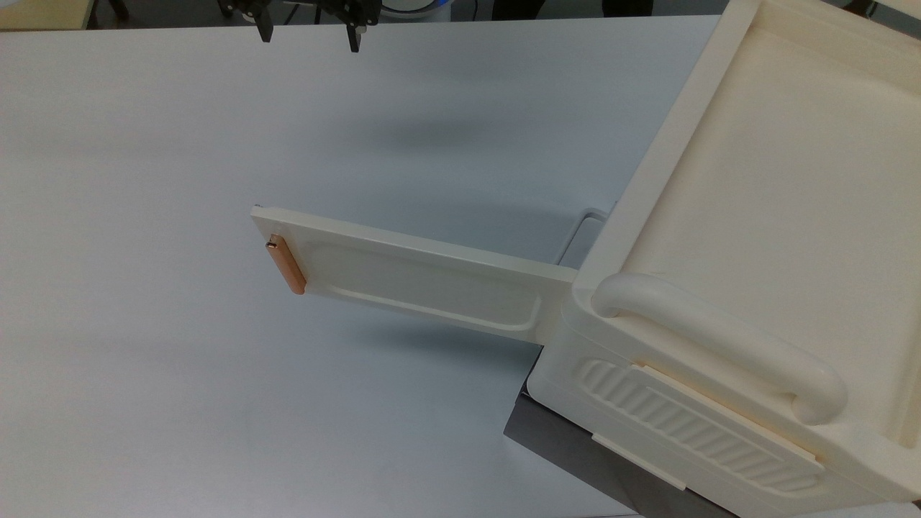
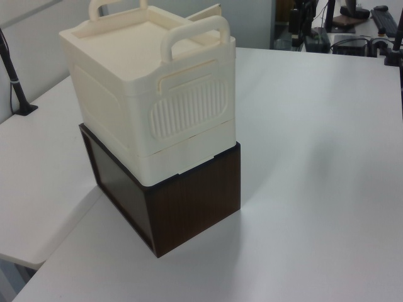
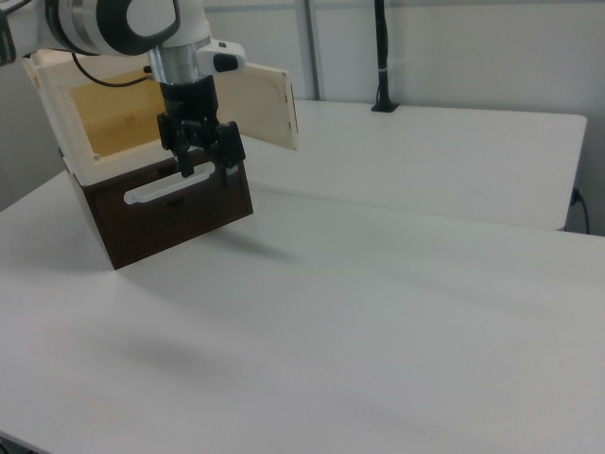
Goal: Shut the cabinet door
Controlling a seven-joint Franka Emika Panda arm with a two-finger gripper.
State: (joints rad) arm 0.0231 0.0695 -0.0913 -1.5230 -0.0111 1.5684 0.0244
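Note:
The cabinet door stands wide open, swung out from the cream cabinet toward the top view's left, with its copper-orange bar handle at the free end. In the right view the door juts out to the right of the cabinet's open front. My gripper is open at the top edge of the top view, well away from the door, with nothing between its fingers. In the right view the gripper hangs above the table, in front of the brown base.
The cabinet sits on a dark brown box with a white slot handle. A thick rounded grab handle and a ribbed side panel face the top view's bottom right. The white table spreads wide around the door.

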